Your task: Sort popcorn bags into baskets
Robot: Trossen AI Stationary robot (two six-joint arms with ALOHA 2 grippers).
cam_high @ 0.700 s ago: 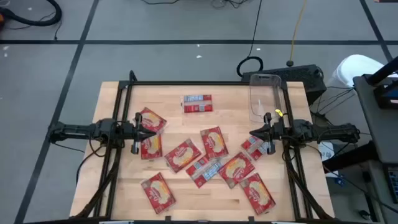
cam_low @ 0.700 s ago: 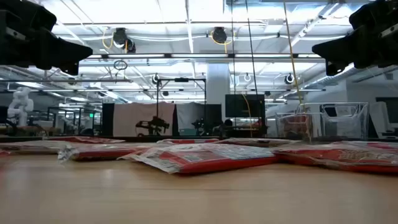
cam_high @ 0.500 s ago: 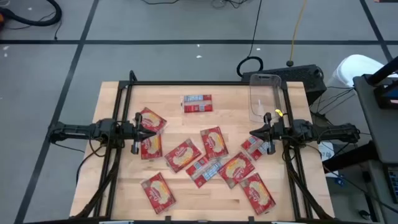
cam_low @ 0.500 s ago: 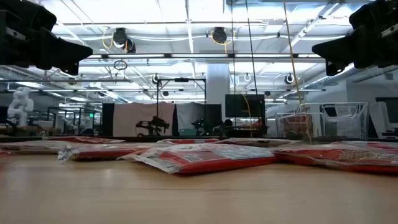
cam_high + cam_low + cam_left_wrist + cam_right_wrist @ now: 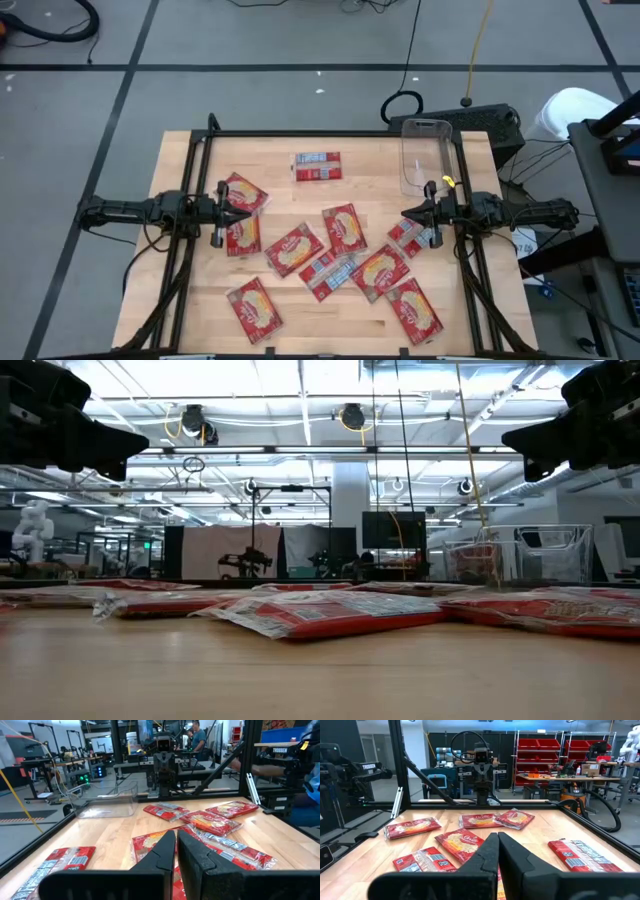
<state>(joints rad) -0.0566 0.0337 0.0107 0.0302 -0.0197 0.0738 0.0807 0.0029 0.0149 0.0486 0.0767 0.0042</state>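
Note:
Several red popcorn bags lie flat and scattered over the wooden table; one at the far side and one in the middle show a grey-white back. The clear basket stands at the far right corner, also seen in the left wrist view. My left gripper hovers shut above bags at the left edge. My right gripper hovers shut above a bag at the right edge. Both wrist views show the fingers closed, well above the bags.
A black metal frame runs around the table. Bare wood shows along the far edge between the grey-backed bag and the frame, and at the near left corner. Cables and a black box lie beyond the far right corner.

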